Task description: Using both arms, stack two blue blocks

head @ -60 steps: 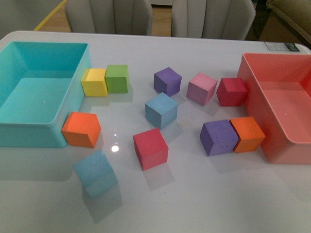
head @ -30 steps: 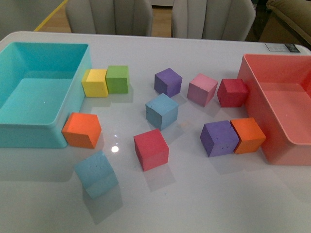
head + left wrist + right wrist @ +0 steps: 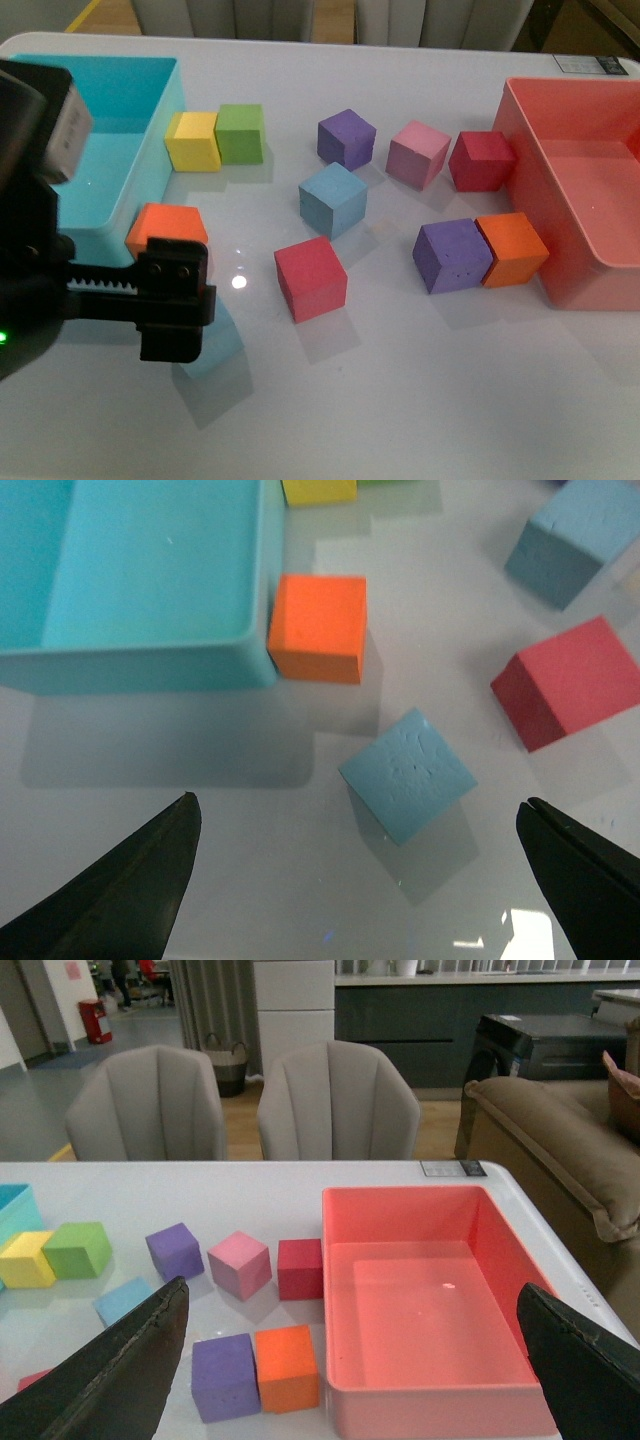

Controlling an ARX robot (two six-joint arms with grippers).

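One sky-blue block (image 3: 332, 198) sits mid-table. The other blue block (image 3: 218, 347) lies nearer the front left, partly hidden by my black left arm (image 3: 40, 290). In the left wrist view my left gripper (image 3: 355, 880) is open and empty above the table, and this near blue block (image 3: 408, 773) lies just ahead of the gap between the fingers, turned diagonally. The mid-table blue block (image 3: 575, 535) shows at the edge of that view. My right gripper (image 3: 350, 1360) is open and empty, high over the right side, and does not show in the front view. A blue block (image 3: 125, 1300) shows in its view.
The turquoise bin (image 3: 165, 150) stands at the left with an orange cube (image 3: 165, 228) against it. Yellow (image 3: 194, 141) and green (image 3: 240, 133) cubes sit behind. A red cube (image 3: 311, 278), purple cubes (image 3: 346, 138) (image 3: 452, 255), a pink cube (image 3: 418, 154), a dark red cube (image 3: 482, 160) and an orange cube (image 3: 512, 249) lie near the pink bin (image 3: 540, 220).
My left arm has come into the front view from the left and now covers part of the near blue block. The blocks have not moved.
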